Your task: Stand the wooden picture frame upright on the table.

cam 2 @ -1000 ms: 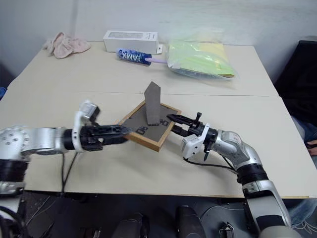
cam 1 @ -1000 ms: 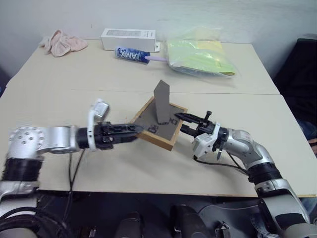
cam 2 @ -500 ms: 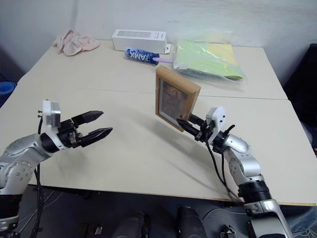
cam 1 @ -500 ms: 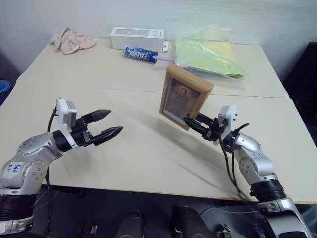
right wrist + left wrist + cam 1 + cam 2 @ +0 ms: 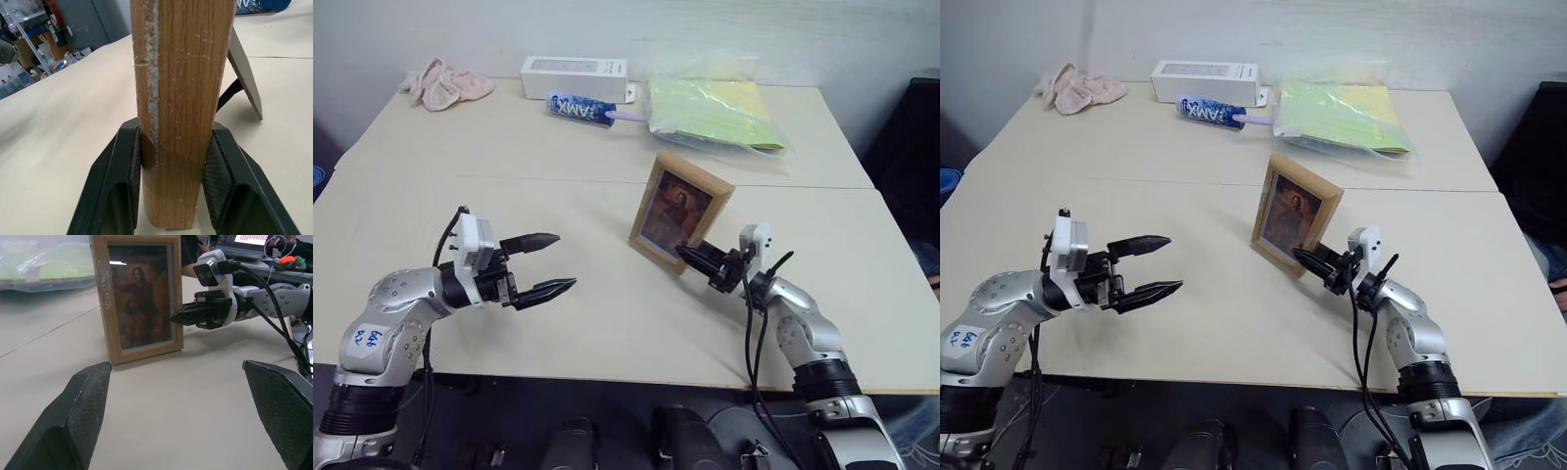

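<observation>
**Frame upright in the right gripper's pinch**

The right gripper [image 5: 1304,260] is clamped on the wooden picture frame [image 5: 679,211]: in the right wrist view its two black fingers [image 5: 117,182] press on either face of the frame's light-wood side edge near the lower corner. The frame stands upright on the table [image 5: 607,323], portrait side turned toward the robot. Just past the gripped edge, the dark fold-out stand [image 5: 243,73] slants out behind the frame down to the tabletop; whether its foot bears weight is hard to make out, and the rest of the back is hidden behind the wood.

The left gripper [image 5: 552,262] hovers above the table with its fingers spread wide and nothing between them, well apart from the frame and pointing toward it. Its wrist view cuts off the frame's top edge.

Beyond the frame, across the table's seam [image 5: 558,179], a clear plastic bag [image 5: 710,113] holds yellow-green sheets; what they are cannot be told. Beside the bag lies a blue tube [image 5: 578,108] with a white box [image 5: 574,74] just behind it, its printing too small to read. A crumpled pink cloth [image 5: 445,84] sits at the far corner on the left gripper's side.
</observation>
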